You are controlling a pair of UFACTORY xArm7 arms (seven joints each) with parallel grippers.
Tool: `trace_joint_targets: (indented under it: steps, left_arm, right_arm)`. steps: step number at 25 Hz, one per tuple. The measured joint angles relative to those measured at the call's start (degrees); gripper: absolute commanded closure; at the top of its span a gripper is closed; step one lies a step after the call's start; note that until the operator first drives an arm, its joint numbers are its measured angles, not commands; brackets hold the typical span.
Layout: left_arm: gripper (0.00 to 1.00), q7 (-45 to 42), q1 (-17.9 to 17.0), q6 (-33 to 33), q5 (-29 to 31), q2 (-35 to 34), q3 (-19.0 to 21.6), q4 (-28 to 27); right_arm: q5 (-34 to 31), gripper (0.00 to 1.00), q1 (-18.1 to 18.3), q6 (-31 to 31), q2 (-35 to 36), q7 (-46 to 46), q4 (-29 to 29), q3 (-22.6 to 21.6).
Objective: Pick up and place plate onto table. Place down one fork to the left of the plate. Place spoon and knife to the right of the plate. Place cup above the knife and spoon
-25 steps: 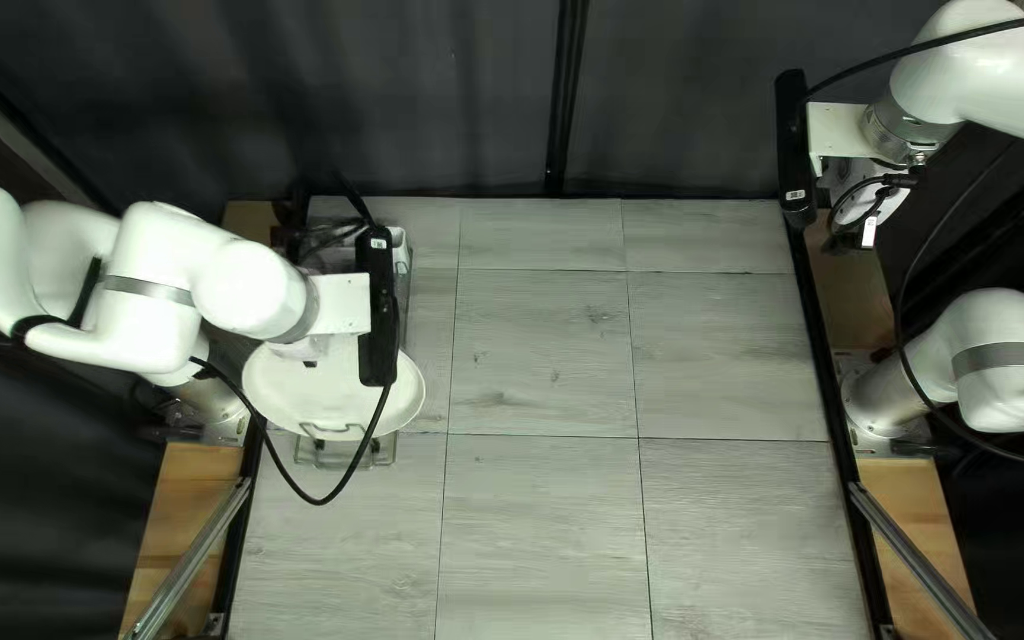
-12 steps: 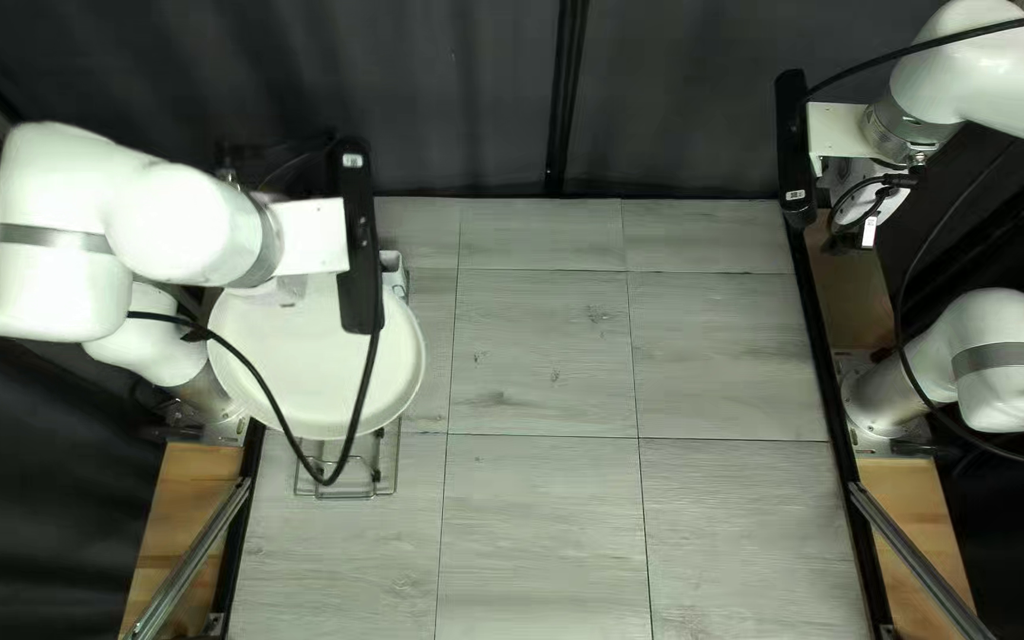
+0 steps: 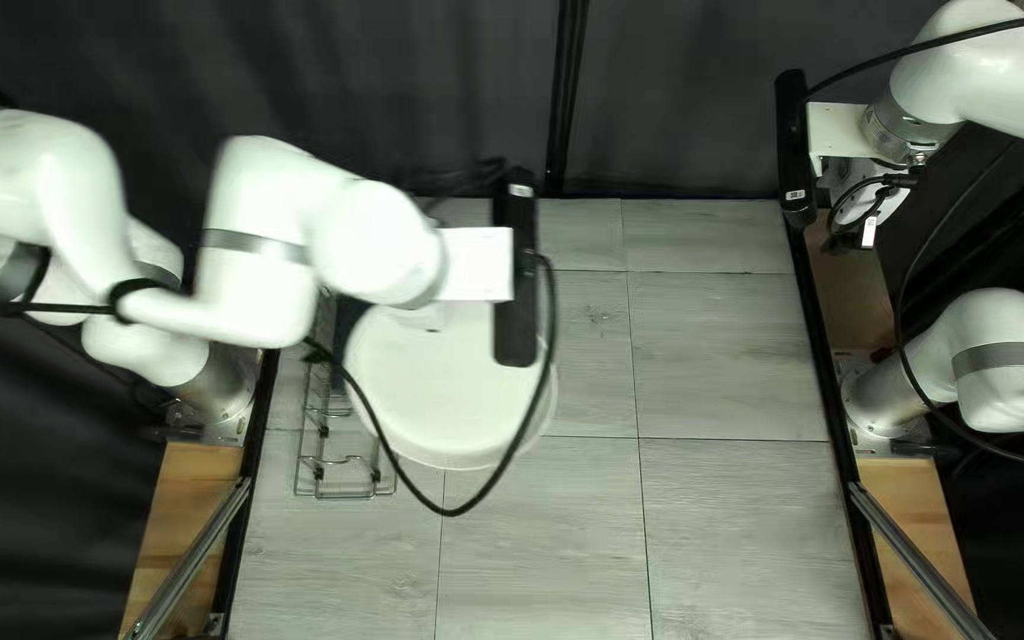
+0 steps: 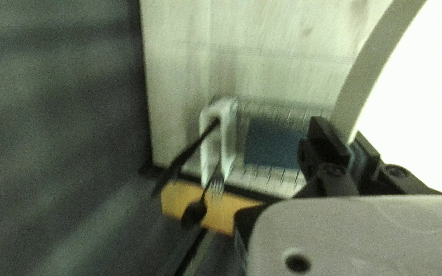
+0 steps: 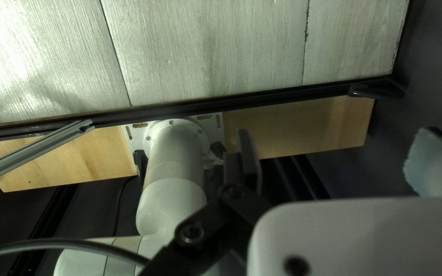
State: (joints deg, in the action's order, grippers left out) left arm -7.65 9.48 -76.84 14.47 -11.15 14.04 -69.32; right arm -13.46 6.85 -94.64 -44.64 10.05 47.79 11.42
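Top left view: the left end effector point(image 3: 516, 285) is located over the counter point(image 3: 725, 522), to the left of the counter's middle. The plate point(image 3: 447, 379) lies below it, extending from it toward the counter's near edge. Left wrist view: the left end effector point(image 4: 353, 140) is closed on the plate, with the rim clamped between its two fingers. The body of the plate extends to one side of the fingers.

Orientation: the plate is round and has no long axis. Its broad white face is turned up toward the top left camera. Whether it is slightly tilted cannot be determined.

Containers: a wire rack point(image 3: 319, 472) stands on the counter beside the plate, at the left of the top left view. Left wrist view: a white holder point(image 4: 226, 112) stands at one end of the rack. A dark knife point(image 4: 180, 163), a dark spoon point(image 4: 194, 213) and a fork point(image 4: 216, 186) project from the holder. The spoon bowl and the fork tines are at the outer ends. The knife runs at a slant, angled away from the other two. A dark blue-grey panel point(image 4: 274, 143) occupies the rack next to the holder; its type cannot be determined.

Right side: the right end effector point(image 3: 830, 212) is near the counter's far right corner. Right wrist view: the right end effector point(image 5: 333, 138) is open, its fingers wide apart. An arm base point(image 5: 175, 148) is fixed beside a wooden board point(image 5: 303, 128) along the counter's edge.
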Motion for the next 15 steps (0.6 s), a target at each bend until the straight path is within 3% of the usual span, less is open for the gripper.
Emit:
trace_joint_targets:
  steps: [4,10,15]
  left_arm:
    - [1.00,3.80,0.77,4.22,-3.97,4.66,-1.54,-0.72]
    - [1.00,3.49,0.97,5.10,-4.73,5.44,-1.86,-0.63]
    - [1.00,4.59,2.54,13.62,-4.62,10.23,-3.29,1.62]
  right_arm:
    - [0.00,0.00,0.00,0.00,0.00,0.00,0.00,0.00]
    - [0.00,0.00,0.00,0.00,0.00,0.00,0.00,0.00]
    - [0.00,0.00,0.00,0.00,0.00,0.00,0.00,0.00]
